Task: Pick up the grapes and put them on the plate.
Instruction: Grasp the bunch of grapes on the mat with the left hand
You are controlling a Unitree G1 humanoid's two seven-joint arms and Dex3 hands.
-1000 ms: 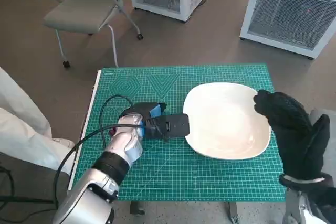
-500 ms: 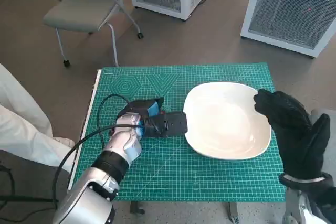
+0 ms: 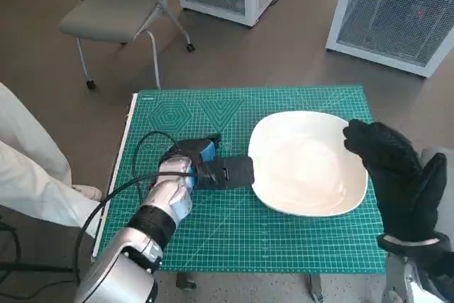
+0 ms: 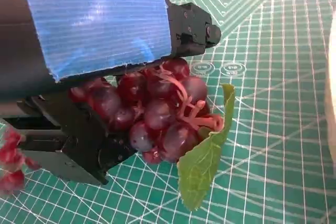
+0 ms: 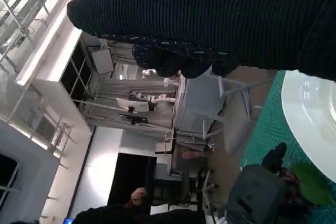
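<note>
The left hand point(image 3: 213, 168) lies low over the green cutting mat point(image 3: 213, 239) that covers the surface, its black fingers point(image 4: 79, 145) closed around a bunch of dark red grapes point(image 4: 157, 114). The left wrist view shows the bunch gripped under the blue-taped back, a green leaf point(image 4: 205, 161) hanging from it just above the mat. The hand and grapes sit just beside the near-left edge of the white plate point(image 3: 305, 164), not over it. The right hand point(image 3: 394, 175), in its black knitted glove, hovers at the plate's right rim with fingers spread and nothing in them.

Bare mat lies in front of the plate and behind it up to the surface's far edge, and a wide strip runs along the left side behind the left hand. The plate's right rim comes close to the mat's right edge.

Beyond the surface stand a grey chair point(image 3: 117, 12) at far left and two white grilled cabinets point(image 3: 397, 19) behind. A black cable point(image 3: 135, 161) loops over the mat beside the left wrist.
</note>
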